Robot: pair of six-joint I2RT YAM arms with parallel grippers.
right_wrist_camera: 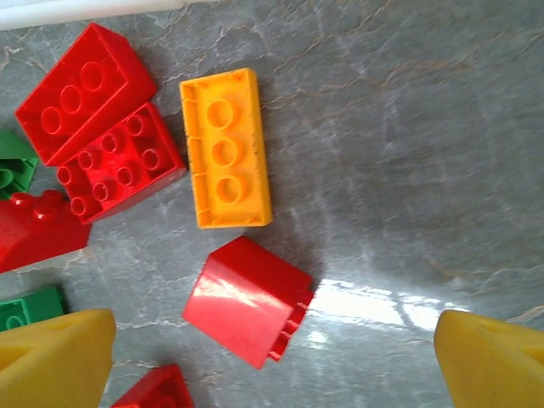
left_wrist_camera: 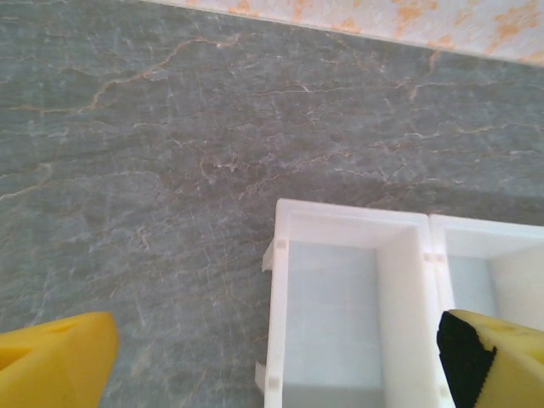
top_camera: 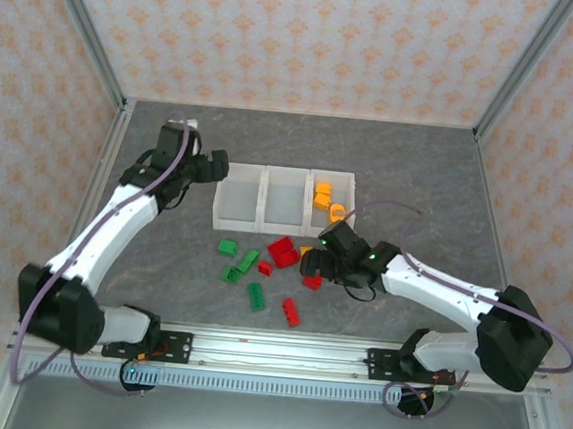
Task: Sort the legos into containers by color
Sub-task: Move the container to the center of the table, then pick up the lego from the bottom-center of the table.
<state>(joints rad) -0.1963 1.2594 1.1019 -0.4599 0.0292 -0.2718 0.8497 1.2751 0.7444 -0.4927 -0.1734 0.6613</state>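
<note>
From above, three joined translucent white plastic bins point(top_camera: 261, 197) sit mid-table. Orange-yellow studded bricks point(top_camera: 323, 196) lie in the rightmost bin, while green bricks point(top_camera: 227, 248) and red bricks point(top_camera: 283, 251) lie loose on the grey marbled tabletop point(top_camera: 419, 186). The right wrist view shows a glossy upside-down orange-yellow brick point(right_wrist_camera: 225, 149) ahead of the right gripper point(right_wrist_camera: 272, 357), whose fingers are spread and empty. The left gripper point(left_wrist_camera: 272, 357) gapes empty over the leftmost bin's rim.

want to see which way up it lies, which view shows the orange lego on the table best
The right wrist view: the orange lego lies whole, three rings in a row facing the camera. In the top external view it is an orange speck beside the right gripper. The left wrist camera faces the containers.
</note>
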